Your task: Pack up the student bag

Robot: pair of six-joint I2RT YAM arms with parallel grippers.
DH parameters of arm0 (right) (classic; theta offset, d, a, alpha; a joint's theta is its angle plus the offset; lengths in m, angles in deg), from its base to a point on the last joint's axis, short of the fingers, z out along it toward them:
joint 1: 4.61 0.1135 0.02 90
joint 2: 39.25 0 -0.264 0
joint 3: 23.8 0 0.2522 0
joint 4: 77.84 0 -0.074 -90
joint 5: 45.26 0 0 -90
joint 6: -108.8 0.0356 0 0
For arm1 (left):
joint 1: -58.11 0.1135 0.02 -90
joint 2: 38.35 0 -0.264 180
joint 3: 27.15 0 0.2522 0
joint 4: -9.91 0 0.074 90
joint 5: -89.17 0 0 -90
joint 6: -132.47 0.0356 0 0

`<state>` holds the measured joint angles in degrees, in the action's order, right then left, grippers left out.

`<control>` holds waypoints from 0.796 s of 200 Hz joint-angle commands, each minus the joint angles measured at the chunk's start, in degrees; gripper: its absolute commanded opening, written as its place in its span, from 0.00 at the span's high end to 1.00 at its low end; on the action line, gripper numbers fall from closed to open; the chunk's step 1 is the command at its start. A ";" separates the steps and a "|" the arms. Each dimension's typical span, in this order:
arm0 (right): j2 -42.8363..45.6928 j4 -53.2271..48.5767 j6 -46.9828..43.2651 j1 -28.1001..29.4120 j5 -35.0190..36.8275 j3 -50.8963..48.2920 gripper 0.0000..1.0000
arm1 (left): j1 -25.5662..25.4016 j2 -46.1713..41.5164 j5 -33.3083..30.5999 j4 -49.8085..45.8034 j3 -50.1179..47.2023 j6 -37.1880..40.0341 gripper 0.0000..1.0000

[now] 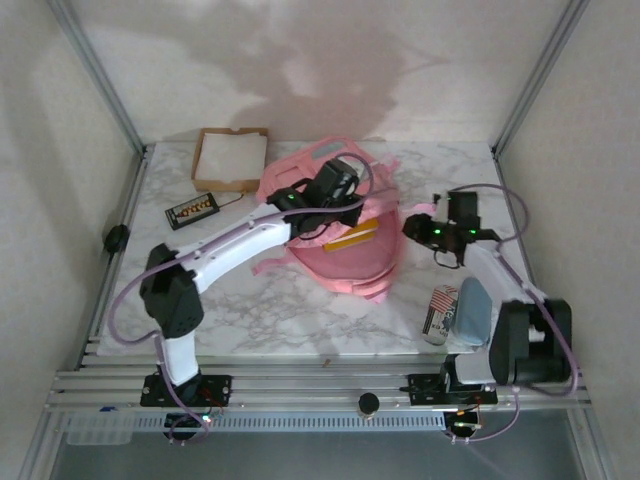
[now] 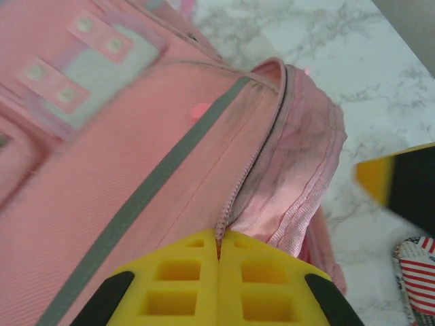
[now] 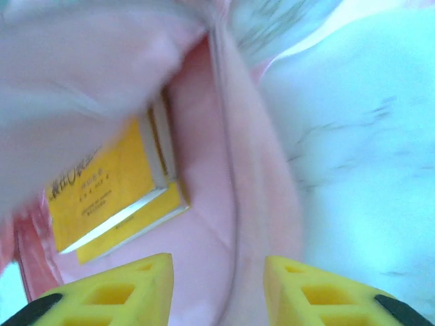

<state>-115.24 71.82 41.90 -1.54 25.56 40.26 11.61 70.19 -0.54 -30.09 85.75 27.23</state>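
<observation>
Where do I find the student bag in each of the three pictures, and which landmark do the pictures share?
Top external: student bag in the middle of the marble table.
Left wrist: its pink front and zip, left and middle.
Right wrist: its pink inside, around a yellow book.
Shared landmark: the marble table.

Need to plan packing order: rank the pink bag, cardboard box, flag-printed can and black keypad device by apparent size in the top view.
1. student bag
2. cardboard box
3. black keypad device and flag-printed can: look about alike, so unranked.
</observation>
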 commanded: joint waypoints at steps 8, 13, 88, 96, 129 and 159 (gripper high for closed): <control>4.34 -10.33 -1.91 -0.16 5.33 3.22 0.58 | -1.74 7.11 4.05 7.35 7.19 -8.67 1.00; 4.49 -11.29 -1.90 -0.16 5.73 4.08 0.58 | -2.06 7.92 5.14 7.54 8.09 -9.42 1.00; 3.86 -19.27 3.17 13.19 9.86 13.06 0.53 | 7.87 -13.83 15.37 18.06 -17.06 -15.79 0.51; 3.31 -19.35 5.04 16.66 11.42 13.06 0.53 | 10.55 -17.88 13.96 18.21 -21.23 -16.66 0.49; -4.02 -15.85 14.05 34.48 17.10 13.62 0.48 | 21.36 -28.16 12.02 16.98 -34.88 -19.03 0.48; -13.41 -7.74 21.98 46.14 21.01 15.70 0.46 | 28.67 -33.08 13.02 20.38 -45.47 -23.33 0.48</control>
<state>-123.24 58.68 55.08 38.20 40.89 53.64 37.05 38.51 11.31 -11.97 47.85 8.71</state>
